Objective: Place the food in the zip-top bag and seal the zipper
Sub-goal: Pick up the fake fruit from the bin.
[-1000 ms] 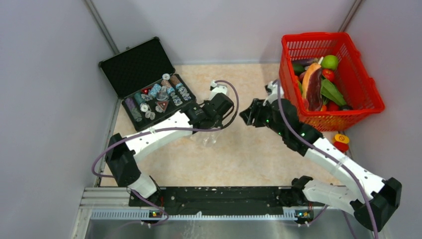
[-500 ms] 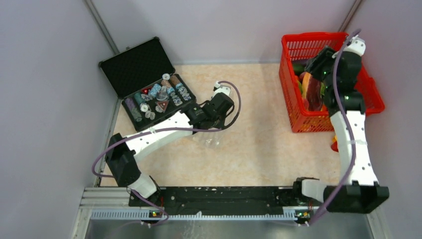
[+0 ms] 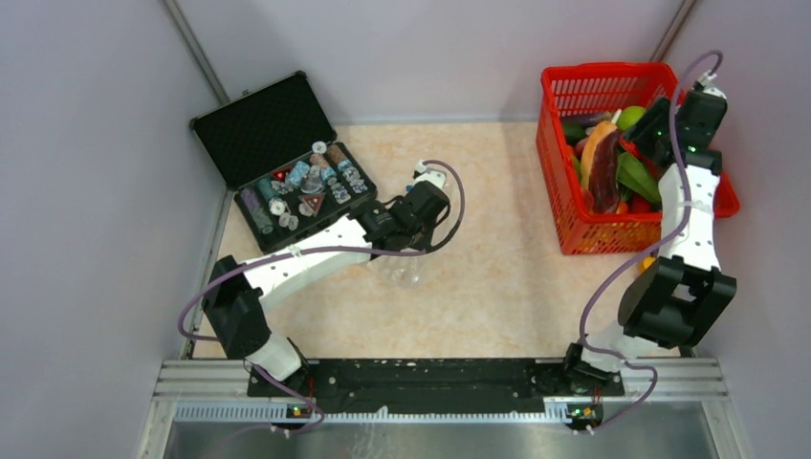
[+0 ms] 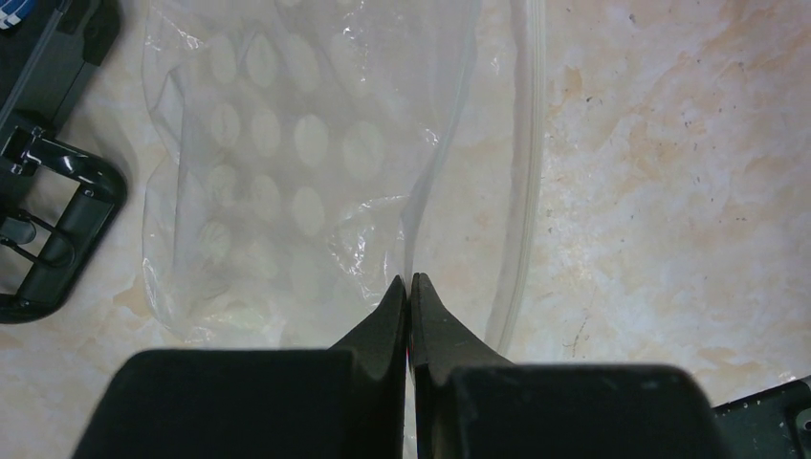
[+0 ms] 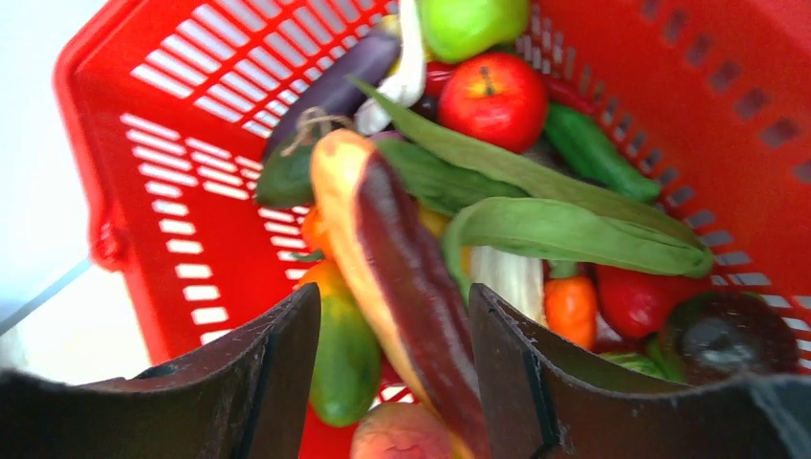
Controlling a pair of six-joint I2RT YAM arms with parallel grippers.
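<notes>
The clear zip-top bag hangs from my left gripper above the table, and it also shows under the left wrist in the top view. My left gripper is shut, pinching one lip of the bag's mouth. The zipper strip runs just right of the fingers. The food lies in the red basket: a green round fruit, a red apple, an eggplant, green pods and a long purple-and-orange piece. My right gripper is open above the basket, its fingers on either side of the long piece.
An open black case with small bottles and discs stands at the back left; its corner shows in the left wrist view. A small orange-red toy peeks out beside the right arm. Grey walls close in both sides.
My right arm has swung from the table's middle, right and back, to above the red basket, with its gripper open. My left gripper stays shut on the bag and has barely moved.
</notes>
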